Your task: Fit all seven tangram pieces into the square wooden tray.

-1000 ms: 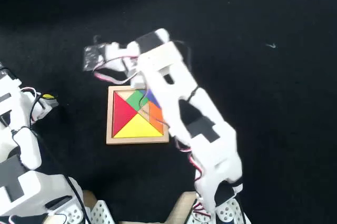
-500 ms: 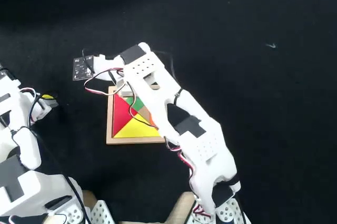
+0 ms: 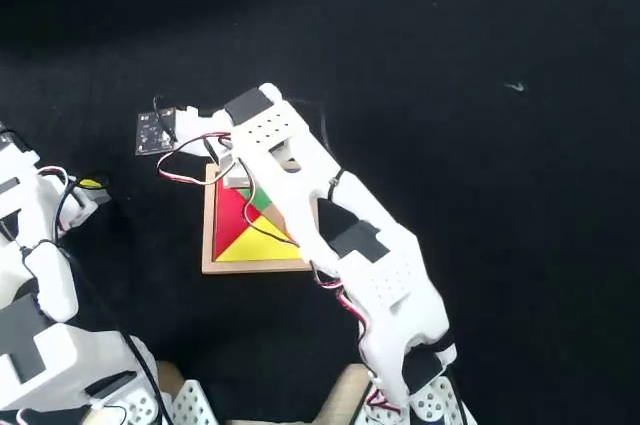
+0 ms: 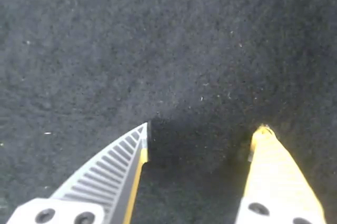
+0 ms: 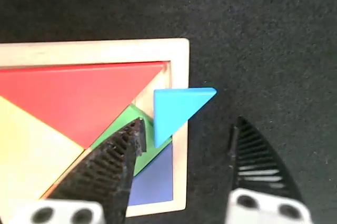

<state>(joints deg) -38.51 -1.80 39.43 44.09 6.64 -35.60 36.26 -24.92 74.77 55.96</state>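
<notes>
Square wooden tray (image 5: pixel 181 155): one.
Tangram pieces clearly showing: five, namely red (image 5: pixel 79 97), yellow (image 5: pixel 26 155), green (image 5: pixel 126 116), dark blue (image 5: pixel 155 179), light blue (image 5: pixel 176 105).
Arms (image 3: pixel 330 215): two.

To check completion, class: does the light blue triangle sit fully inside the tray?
No, the light blue triangle crosses the wooden tray's rim onto the black cloth.
</notes>
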